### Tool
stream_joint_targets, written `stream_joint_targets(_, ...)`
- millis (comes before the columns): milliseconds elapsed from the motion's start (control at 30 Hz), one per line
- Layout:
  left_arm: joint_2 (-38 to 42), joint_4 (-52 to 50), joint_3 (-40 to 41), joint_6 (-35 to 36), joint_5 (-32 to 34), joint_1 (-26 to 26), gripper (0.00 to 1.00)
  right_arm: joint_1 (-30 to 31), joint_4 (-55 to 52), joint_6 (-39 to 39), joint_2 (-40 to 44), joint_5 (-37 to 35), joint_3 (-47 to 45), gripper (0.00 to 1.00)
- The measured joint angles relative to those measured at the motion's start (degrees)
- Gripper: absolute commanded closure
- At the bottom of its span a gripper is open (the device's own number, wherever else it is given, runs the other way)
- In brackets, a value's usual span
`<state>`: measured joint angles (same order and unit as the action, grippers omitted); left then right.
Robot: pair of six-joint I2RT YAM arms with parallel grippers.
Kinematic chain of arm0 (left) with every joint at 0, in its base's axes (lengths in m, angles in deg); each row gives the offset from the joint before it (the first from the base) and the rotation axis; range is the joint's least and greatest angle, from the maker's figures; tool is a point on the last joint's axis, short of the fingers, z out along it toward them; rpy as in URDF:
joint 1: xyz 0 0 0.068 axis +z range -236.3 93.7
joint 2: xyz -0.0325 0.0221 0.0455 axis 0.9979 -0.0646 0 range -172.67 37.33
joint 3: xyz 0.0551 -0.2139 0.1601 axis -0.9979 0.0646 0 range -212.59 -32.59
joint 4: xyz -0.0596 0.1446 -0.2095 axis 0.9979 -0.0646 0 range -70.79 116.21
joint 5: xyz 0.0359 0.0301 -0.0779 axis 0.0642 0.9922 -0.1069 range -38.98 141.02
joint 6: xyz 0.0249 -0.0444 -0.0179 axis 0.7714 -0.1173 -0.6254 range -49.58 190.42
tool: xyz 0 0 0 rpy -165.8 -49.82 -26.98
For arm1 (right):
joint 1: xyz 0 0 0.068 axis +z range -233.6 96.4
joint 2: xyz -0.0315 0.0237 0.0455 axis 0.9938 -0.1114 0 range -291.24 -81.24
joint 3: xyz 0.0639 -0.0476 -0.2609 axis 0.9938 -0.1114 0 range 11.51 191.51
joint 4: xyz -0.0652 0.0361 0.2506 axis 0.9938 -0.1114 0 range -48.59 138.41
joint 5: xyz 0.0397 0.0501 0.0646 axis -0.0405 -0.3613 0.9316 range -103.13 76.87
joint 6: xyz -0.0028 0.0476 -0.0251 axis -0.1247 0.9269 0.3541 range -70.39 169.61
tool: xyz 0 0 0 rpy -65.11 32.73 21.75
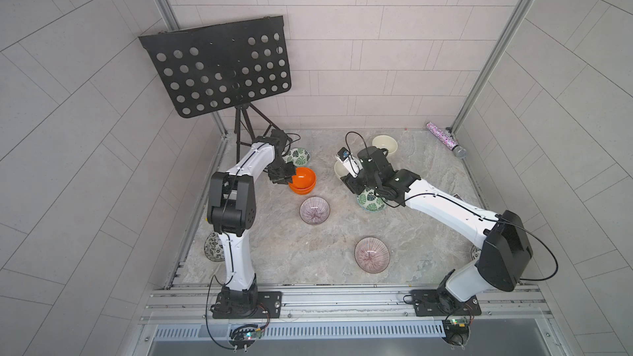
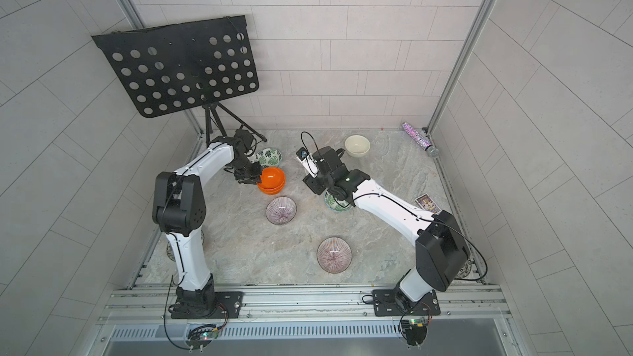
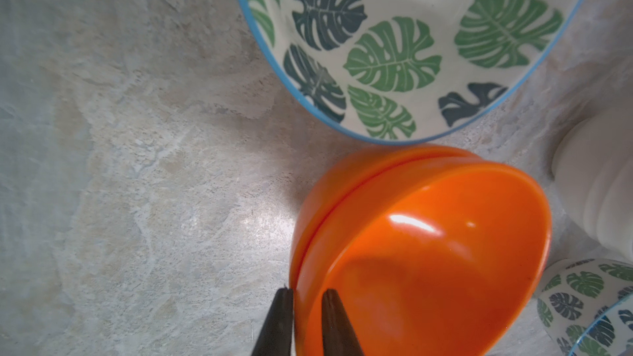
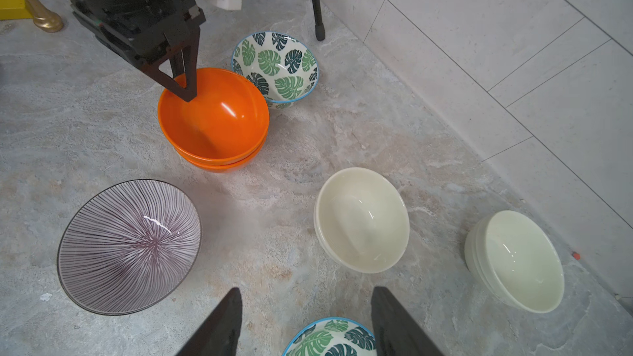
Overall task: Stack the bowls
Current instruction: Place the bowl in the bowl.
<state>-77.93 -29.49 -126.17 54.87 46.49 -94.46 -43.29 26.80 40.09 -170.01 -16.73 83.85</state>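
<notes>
Notably, the left gripper was found narrowly parted astride the rim of the upper orange bowl, nested in the lower orange bowl just beside a green-leaf bowl; a grip could not be confirmed. If withdrawn askew, the stack could be dragged or tipped. The right gripper was noted wide open, empty.

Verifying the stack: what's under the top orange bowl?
A second orange bowl, nested beneath the top orange bowl; only its outer wall shows. Its inside is covered.
</notes>
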Motion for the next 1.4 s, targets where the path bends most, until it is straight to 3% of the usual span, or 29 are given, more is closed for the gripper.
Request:
stream_joint_targets(267,0.0,-0.1,0.0,0.1,0.1,0.0,0.56,-1.0,-0.4,-0.2,-2.4,-0.3,1.4,0.36)
stream_joint_targets(567,5.0,-1.7,-0.6,0.7,3.1,0.0,0.37,-3.9,-5.5,-4.5,-18.3,-3.1,14.3,0.36)
stream_joint_targets(633,6.9,-1.7,-0.7,0.8,3.8,0.0,0.24,-4.3,-6.9,-5.3,-21.2,-3.4,16.3,0.36)
stream_joint_targets(700,8.6,-1.9,-0.8,0.9,4.4,0.0,0.03,-4.7,-8.3,-6.1,-23.1,-3.2,17.4,0.36)
stream_joint_targets(733,9.3,-1.8,-0.8,1.1,4.7,0.0,0.0,-4.8,-9.0,-6.4,-23.8,-3.0,17.9,0.36)
stream_joint_targets(1000,11.0,-1.8,-0.9,1.1,6.8,0.0,0.0,-5.0,-11.5,-8.0,-27.5,-2.1,20.5,0.46)
stream_joint_targets(1400,12.4,-1.8,-0.9,1.2,8.2,0.0,0.0,-5.0,-13.0,-11.0,-32.7,0.4,23.9,0.83)
